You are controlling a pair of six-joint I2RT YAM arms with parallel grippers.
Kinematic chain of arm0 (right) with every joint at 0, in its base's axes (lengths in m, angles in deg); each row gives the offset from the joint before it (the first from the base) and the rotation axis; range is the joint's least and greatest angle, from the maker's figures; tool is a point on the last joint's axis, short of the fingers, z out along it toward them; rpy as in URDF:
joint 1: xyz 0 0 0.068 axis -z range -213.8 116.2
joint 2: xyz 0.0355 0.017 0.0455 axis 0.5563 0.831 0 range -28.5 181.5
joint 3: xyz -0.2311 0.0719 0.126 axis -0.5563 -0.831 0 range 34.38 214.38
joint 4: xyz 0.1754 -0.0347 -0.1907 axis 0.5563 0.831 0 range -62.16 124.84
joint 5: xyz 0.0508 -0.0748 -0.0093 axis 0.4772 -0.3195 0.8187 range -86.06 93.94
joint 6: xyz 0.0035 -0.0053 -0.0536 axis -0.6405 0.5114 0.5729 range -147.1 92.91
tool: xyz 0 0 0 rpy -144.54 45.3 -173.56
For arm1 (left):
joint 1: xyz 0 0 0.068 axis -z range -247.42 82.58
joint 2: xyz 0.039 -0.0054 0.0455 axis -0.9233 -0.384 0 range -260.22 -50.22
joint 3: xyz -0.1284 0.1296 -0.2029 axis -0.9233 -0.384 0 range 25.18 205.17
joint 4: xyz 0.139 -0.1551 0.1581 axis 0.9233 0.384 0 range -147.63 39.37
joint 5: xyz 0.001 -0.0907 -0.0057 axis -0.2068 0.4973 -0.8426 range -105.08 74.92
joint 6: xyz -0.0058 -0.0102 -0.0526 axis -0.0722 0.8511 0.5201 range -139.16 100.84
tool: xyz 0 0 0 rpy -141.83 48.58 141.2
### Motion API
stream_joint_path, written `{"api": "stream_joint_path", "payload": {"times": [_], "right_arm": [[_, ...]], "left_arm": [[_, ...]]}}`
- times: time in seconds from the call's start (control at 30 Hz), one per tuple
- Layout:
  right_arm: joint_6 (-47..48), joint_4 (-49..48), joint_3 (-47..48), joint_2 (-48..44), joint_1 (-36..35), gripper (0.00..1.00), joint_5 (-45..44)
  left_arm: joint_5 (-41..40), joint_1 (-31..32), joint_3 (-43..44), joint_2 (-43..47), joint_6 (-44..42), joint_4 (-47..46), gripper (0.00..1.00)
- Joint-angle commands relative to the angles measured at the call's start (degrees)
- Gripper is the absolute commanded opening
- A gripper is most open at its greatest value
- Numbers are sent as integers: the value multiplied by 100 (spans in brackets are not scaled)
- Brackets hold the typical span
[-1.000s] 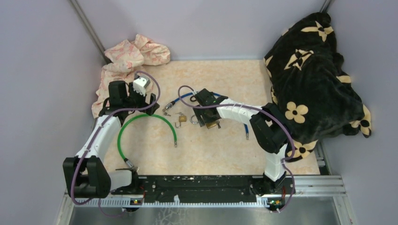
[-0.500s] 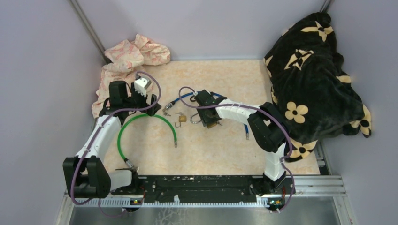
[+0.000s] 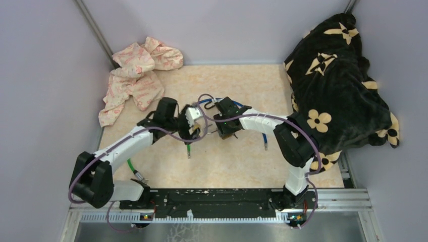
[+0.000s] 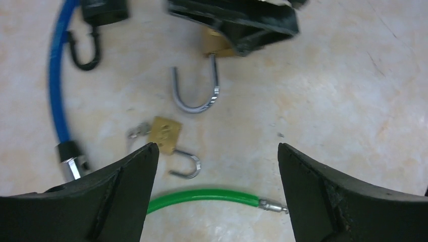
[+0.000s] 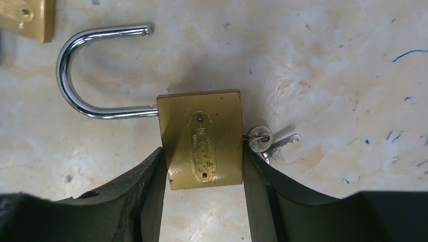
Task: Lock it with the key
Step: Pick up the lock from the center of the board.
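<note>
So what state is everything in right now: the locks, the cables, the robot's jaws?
Big padlock: shackle open, gripped by right jaws.
Keys: at the big padlock's base.
Small padlock: shackle open, lying flat.
Green cable: lying loose, end free.
Blue cable: lying loose, end free.
Left jaws: wide open, empty.
Right jaws: closed on big padlock.

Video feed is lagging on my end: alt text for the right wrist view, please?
A large brass padlock lies on the tabletop, gripped at both sides by the right pincer. Its steel shackle is open; keys stick out at its base.
</note>
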Motion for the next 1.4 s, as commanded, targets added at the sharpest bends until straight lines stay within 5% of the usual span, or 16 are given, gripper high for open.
{"api": "stream_joint_path", "payload": {"times": [0.0, 0.37, 0.67, 0.8, 0.83, 0.87, 0.9, 0.93, 1.1, 1.37], "right_arm": [[-275, -570, -595, -478, 183, 0, 1656], [-490, -1220, -1139, -891, 260, 0, 2787], [-435, -1220, -1148, -1083, 260, 0, 2717], [-328, -1322, -1205, -1203, 260, 0, 2819], [-266, -1307, -1210, -1255, 260, 11, 2829], [-191, -1274, -1225, -1327, 268, 38, 2818], [-106, -1246, -1244, -1425, 283, 81, 2790], [-46, -1225, -1282, -1561, 330, 96, 2753], [97, -1859, -1957, -2774, 933, 98, 3481], [202, -3033, -2567, -4044, 1130, 98, 5047]], "left_arm": [[77, 624, -454, -247, -1138, -122, 92], [-368, 1161, -1080, -542, -1793, -1812, 91], [-891, 1157, -568, -1344, -1737, -1041, 2], [-1174, 1159, -384, -1401, -1381, -929, 0], [-1236, 1156, -362, -1348, -1216, -961, 0], [-1291, 1149, -331, -1279, -1075, -980, 0], [-1315, 1144, -270, -1192, -952, -962, 0], [-1294, 1137, -210, -1092, -834, -895, 0], [-635, 1067, 449, -469, -350, 135, 0], [230, 1017, 2341, 313, 314, 3311, 0]]}}
